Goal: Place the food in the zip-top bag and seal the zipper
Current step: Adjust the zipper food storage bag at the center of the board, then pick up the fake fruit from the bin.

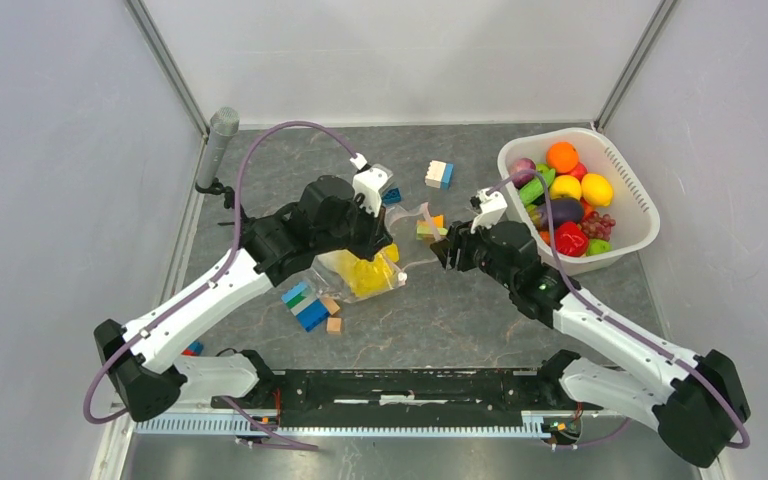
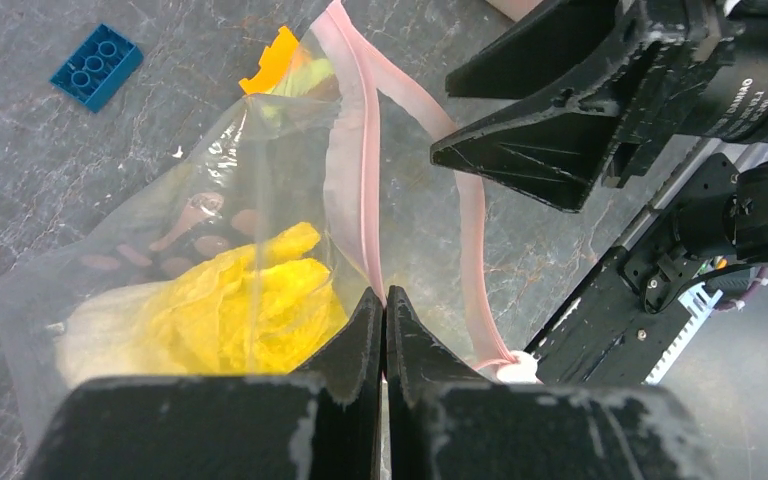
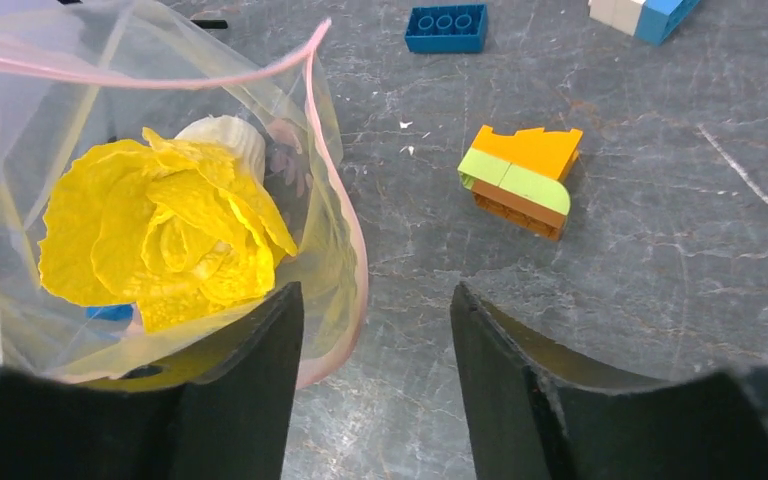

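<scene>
The clear zip-top bag (image 1: 352,272) lies at the table's middle with its mouth open; it also shows in the left wrist view (image 2: 210,170) and the right wrist view (image 3: 20,120). A yellow leafy toy vegetable (image 1: 368,275) (image 2: 230,310) (image 3: 160,230) sits inside it. My left gripper (image 1: 385,240) (image 2: 384,295) is shut on the pink zipper (image 2: 360,180) (image 3: 345,220) and holds that edge up. My right gripper (image 1: 443,252) (image 3: 375,295) is open and empty just right of the bag mouth, and shows in the left wrist view (image 2: 442,115). More food (image 1: 565,190) fills the basket.
A white slotted basket (image 1: 632,195) stands at the back right. Building blocks lie around the bag: a white-blue one (image 1: 439,174), an orange-green one (image 1: 430,228) (image 3: 520,175), a blue one (image 2: 97,66) (image 3: 445,27), and blue-green ones (image 1: 305,305). A grey cylinder (image 1: 222,135) stands at the back left.
</scene>
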Tool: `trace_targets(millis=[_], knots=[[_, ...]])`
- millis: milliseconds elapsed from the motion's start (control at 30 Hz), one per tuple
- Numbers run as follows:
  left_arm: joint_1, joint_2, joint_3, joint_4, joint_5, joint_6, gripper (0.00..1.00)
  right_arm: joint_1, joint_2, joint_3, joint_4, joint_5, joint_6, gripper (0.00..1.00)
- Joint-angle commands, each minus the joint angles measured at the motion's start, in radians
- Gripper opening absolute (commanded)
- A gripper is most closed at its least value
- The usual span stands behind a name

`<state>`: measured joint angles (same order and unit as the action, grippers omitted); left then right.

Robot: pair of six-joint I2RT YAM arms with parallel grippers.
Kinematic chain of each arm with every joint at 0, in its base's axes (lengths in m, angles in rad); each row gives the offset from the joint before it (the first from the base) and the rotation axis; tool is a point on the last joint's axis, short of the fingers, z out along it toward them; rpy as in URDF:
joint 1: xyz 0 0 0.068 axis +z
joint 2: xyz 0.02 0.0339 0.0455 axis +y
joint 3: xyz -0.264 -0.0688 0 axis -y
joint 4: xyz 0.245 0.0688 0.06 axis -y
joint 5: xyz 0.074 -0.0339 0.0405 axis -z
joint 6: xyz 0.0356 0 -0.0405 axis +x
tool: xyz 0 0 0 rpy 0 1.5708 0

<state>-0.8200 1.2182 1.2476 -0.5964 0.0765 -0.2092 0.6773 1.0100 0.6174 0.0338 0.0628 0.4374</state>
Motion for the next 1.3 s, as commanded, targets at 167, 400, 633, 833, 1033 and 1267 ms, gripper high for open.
trace_targets(millis=[167,400,633,833,1033,1267], knots=[[0.0,-0.071,-0.102,0.14,-0.02,-0.038,0.02,-0.007,-0.14,0.125,-0.139,0.057,-0.144,0.82],[-0.001,-0.078,-0.126,0.16,-0.02,-0.054,0.02,-0.008,-0.284,0.106,-0.19,0.247,-0.199,0.92],[-0.001,-0.099,-0.153,0.176,-0.023,-0.059,0.02,-0.008,-0.261,0.204,-0.311,0.539,-0.258,0.94],[-0.001,-0.109,-0.16,0.19,-0.008,-0.06,0.02,-0.076,-0.173,0.285,-0.442,0.729,-0.27,0.96],[-0.001,-0.108,-0.167,0.173,0.003,-0.058,0.02,-0.4,-0.086,0.272,-0.448,0.459,-0.257,0.94],[-0.001,-0.113,-0.171,0.165,0.004,-0.052,0.02,-0.743,0.009,0.22,-0.427,0.199,-0.219,0.98]])
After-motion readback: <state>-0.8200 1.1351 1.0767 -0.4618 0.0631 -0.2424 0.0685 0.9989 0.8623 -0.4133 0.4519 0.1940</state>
